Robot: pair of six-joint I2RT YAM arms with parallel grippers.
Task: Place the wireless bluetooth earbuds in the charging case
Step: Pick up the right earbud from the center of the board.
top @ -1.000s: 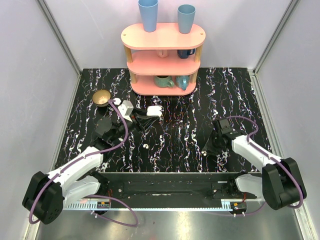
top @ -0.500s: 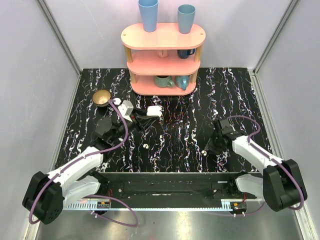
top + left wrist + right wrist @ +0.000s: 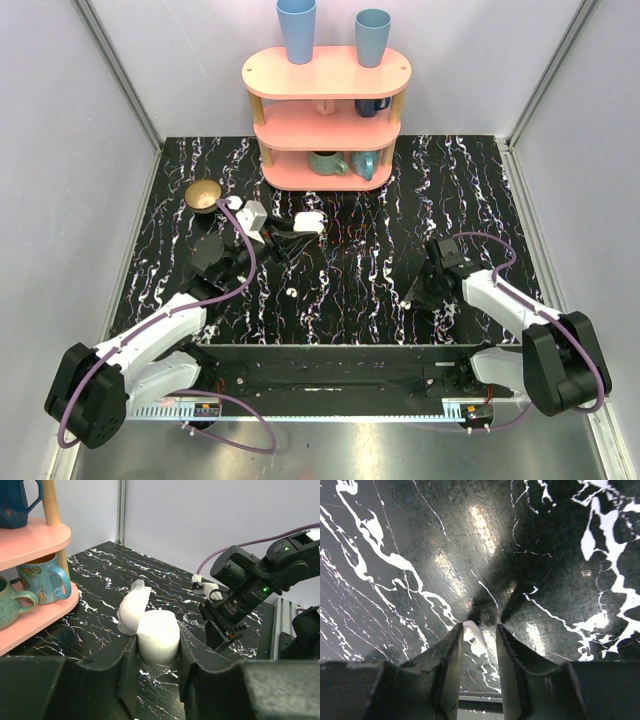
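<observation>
Right arm nudges over with an earbud between its fingers

Right arm has shifted slightly to the left over the last second, carrying the right pincer [image 3: 480, 630] with it, while the left arm and the case have not moved. The left pincer [image 3: 158, 647] is closed on the case [image 3: 159, 630], one finger pressed to each side. It holds the case up above the table [image 3: 350, 270] near the middle, in front of the pink shelf [image 3: 327, 110]. The lid is tipped up and back, so the case stands open, but its inside faces away from every view and I cannot tell whether anything is seated in it.

The right pincer is narrow. An earbud [image 3: 473, 633] sits between its fingertips, against one finger, with a sliver of dark table showing before the other. Whether the earbud is pinched or only lying on the table between the fingers, I cannot tell. The right pincer is low over the table and well apart from the case, off to the case's right and nearer the arms.

A small white speck [image 3: 290, 293], likely the other earbud, lies on the table between the two arms, nearer than the case. Judging by this, the task is at an early stage. The case is open and held ready, one earbud is at the fingertips, and neither earbud can be seen in place
</observation>
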